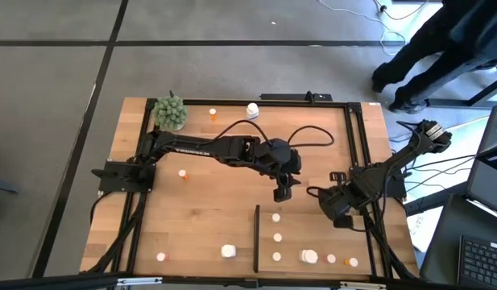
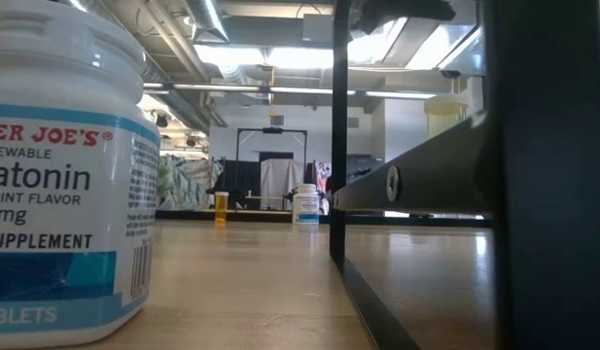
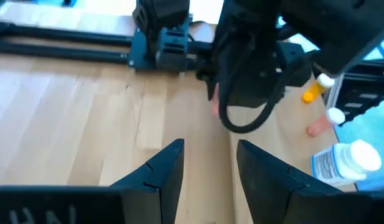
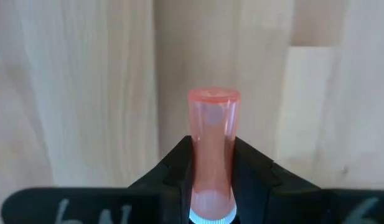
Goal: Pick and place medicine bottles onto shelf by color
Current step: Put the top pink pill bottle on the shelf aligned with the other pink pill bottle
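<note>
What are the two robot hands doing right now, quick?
Left hand: open, nothing between its fingers, hovering over the table's middle.
Right hand: closed on a pink-red bottle, held over the wood at the right side.

Twelve medicine bottles [image 1: 276, 217], one plant ball [image 1: 170, 112], two arms.
Three white bottles [image 1: 228, 251] and eight orange or pink-red bottles [image 1: 213, 114] stand on the tabletop [image 1: 216, 209], six of these eleven beside the black strip [image 1: 256, 238] on its right-arm side; the twelfth bottle [image 4: 213, 124], pink-red, sits in the right gripper [image 4: 211, 162].
</note>
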`<state>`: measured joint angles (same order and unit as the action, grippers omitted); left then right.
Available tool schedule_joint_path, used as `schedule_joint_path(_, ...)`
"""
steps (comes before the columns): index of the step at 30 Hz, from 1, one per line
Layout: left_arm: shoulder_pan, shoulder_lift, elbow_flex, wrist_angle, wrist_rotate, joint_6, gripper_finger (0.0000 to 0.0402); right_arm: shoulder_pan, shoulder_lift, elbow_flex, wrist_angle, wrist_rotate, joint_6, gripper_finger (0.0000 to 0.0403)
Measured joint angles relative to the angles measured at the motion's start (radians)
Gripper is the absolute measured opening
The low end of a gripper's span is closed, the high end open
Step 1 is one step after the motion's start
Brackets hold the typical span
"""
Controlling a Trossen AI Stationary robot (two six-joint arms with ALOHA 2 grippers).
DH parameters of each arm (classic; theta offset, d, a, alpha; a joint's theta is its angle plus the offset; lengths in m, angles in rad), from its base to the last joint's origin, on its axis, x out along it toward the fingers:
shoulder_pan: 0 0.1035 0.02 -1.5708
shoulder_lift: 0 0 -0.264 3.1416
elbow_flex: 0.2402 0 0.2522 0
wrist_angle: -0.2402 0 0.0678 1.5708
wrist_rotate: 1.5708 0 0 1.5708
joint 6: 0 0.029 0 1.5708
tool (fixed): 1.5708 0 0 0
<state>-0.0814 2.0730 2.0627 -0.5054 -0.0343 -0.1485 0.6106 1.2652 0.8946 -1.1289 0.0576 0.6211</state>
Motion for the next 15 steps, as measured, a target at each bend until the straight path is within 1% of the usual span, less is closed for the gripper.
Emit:
schedule_joint_path(6,-0.003,0.000,0.000,-0.030,0.001,0.022,0.0142,-0.028,0.000,0.079,-0.088,0.097,-0.005,0.0086)
schedule_joint_path(10,-0.002,0.000,0.000,-0.022,0.000,0.022,0.0142,-0.059,0.000,0.167,-0.131,0.198,-0.006,0.0086)
schedule_joint_path(15,-0.002,0.000,0.000,-0.007,0.000,0.027,0.0142,-0.094,-0.001,0.257,-0.119,0.293,-0.074,0.0086)
